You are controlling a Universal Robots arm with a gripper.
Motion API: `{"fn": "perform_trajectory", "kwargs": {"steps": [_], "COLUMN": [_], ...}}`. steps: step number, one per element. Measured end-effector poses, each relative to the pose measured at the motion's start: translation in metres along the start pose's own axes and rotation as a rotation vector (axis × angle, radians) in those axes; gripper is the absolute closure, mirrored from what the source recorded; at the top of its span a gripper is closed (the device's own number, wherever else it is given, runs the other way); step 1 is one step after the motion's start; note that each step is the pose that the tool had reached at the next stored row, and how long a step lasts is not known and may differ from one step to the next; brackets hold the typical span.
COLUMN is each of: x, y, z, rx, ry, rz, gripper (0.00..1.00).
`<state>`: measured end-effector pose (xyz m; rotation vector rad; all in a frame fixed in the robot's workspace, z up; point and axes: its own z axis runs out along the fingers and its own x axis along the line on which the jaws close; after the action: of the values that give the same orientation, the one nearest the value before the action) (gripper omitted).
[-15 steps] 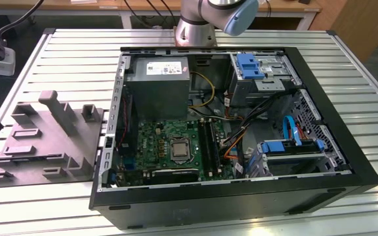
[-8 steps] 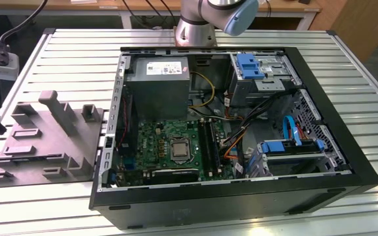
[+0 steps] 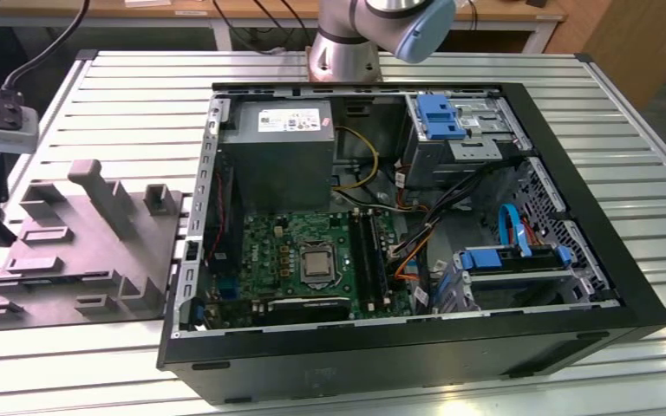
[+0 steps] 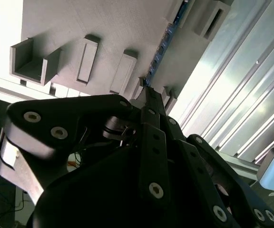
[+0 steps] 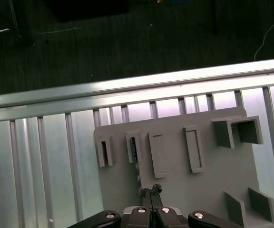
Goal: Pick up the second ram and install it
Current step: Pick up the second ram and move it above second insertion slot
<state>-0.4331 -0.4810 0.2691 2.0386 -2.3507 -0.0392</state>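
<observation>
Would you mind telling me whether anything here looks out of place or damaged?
Nothing stands out. The memory stick stands on edge in a slot of the grey holder, with the tool close to one end, and the open computer case lies flat on the table, nothing spilled.

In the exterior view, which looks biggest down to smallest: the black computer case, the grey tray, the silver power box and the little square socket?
1. computer case
2. grey tray
3. silver power box
4. square socket
None of them look alike in size, so the order is clear in this view.
</observation>
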Motion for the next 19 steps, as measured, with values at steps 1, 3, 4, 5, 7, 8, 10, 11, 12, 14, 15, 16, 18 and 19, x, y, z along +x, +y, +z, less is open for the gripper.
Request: {"fn": "perform_trajectory", "kwargs": {"steps": [1, 3, 4, 5, 7, 8, 10, 11, 12, 14, 15, 16, 18, 19], "x": [0.0005, 0.002, 0.0027, 0.0035, 0.0048, 0.0054, 0.0064, 0.0068, 0.0069, 0.0067, 0.0066, 0.0064, 0.0062, 0.006], "y": [-0.0001, -0.0004, -0.0006, -0.0008, -0.0015, -0.0018, -0.0028, -0.0033, -0.0041, -0.006, -0.0071, -0.0082, -0.0101, -0.0111], "z": [0.0018, 0.0045, 0.0057, 0.0068, 0.0093, 0.0104, 0.0128, 0.0139, 0.015, 0.0163, 0.017, 0.0178, 0.0195, 0.0206], "rx": [-0.0001, -0.001, -0.0017, -0.0025, -0.0048, -0.0057, -0.0068, -0.0071, -0.0073, -0.0074, -0.0073, -0.0072, -0.007, -0.0069], "ry": [0.0, 0.0005, 0.0005, 0.0007, 0.001, 0.0013, 0.0015, 0.0016, 0.0017, 0.0019, 0.0019, 0.002, 0.0024, 0.0027], "rz": [-0.002, -0.005, -0.006, -0.008, -0.011, -0.012, -0.014, -0.015, -0.016, -0.019, -0.021, -0.026, -0.037, -0.045], "gripper": [0.9, 0.9, 0.9, 0.9, 0.9, 0.9, 0.9, 0.9, 0.9, 0.9, 0.9, 0.9, 0.9, 0.9]}}
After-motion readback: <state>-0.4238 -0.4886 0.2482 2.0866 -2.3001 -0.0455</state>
